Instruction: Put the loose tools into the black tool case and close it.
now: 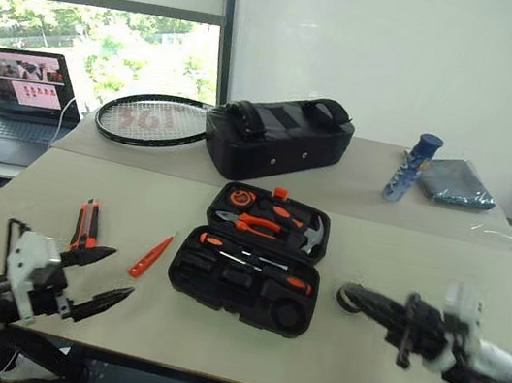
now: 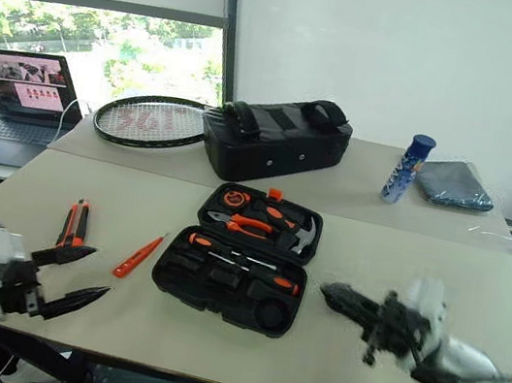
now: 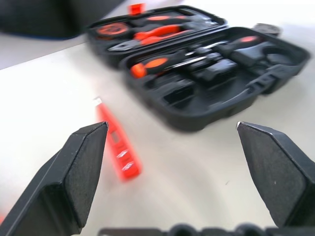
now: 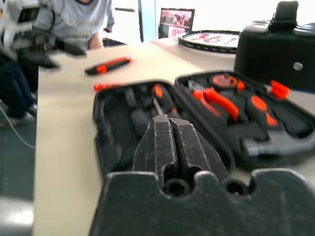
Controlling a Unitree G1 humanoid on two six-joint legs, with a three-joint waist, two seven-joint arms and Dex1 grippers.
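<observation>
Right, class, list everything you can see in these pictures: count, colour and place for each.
tool case: one, black, open, centre of near table
screwdrivers: two, orange-black handles, in case's front half
pliers: one, orange grips, in case's rear half
utility knife: one, orange-black, on table left of case
tester screwdriver: one, orange, between knife and case
small roll: one, black, right of case
racket: one, black frame, far table
bag: one, black, beside racket
bottle: one, blue, far table right
cloth: one, grey-blue, beside bottle
laptop: one, open, far left
person: one, grey top, past table end
left gripper: open, empty
right gripper: shut, empty
</observation>
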